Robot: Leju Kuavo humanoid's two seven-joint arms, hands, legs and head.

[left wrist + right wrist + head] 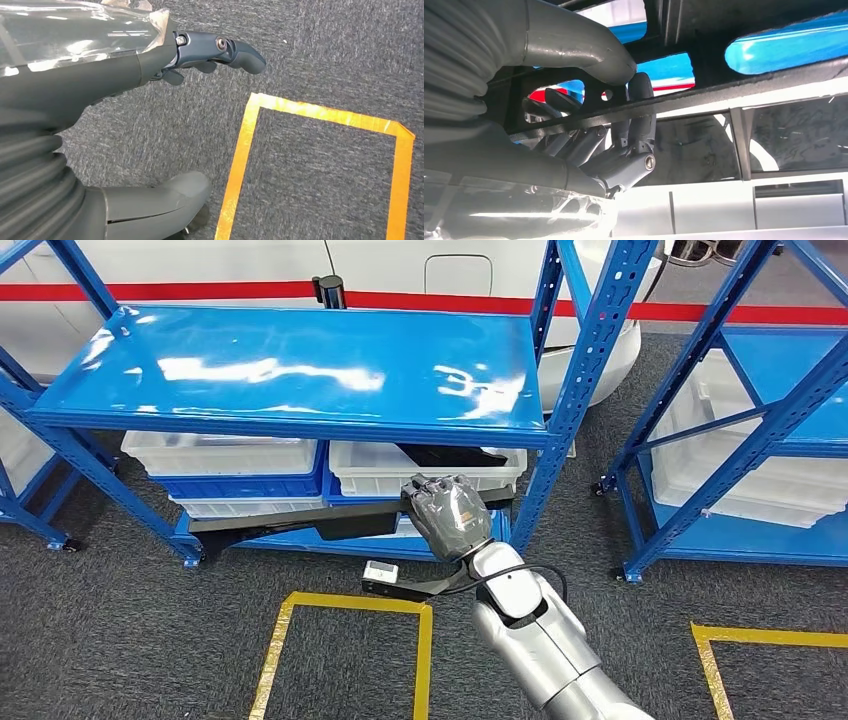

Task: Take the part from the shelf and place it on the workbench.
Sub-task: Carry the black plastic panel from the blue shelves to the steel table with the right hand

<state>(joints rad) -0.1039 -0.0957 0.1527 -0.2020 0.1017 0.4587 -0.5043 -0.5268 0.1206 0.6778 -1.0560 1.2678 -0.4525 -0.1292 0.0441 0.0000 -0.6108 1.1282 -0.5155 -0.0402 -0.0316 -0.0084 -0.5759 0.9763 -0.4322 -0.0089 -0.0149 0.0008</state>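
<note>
In the head view a long flat black part (300, 525) is held slanted in the air in front of the blue shelf and the white bins. At its right end my right hand (450, 512) grips it. The right wrist view shows that hand (614, 150) with its fingers (641, 120) curled around the part's thin black edge (704, 97) and its thumb on the other side. My left hand (100, 80) hangs over grey carpet, fingers (240, 52) apart and holding nothing.
White bins (225, 455) fill the shelf's lower level, and one holds another black piece (450, 455). A blue upright post (560, 430) stands just right of my hand. A second blue shelf (760, 440) is at the right. Yellow tape squares (350, 605) mark the carpet.
</note>
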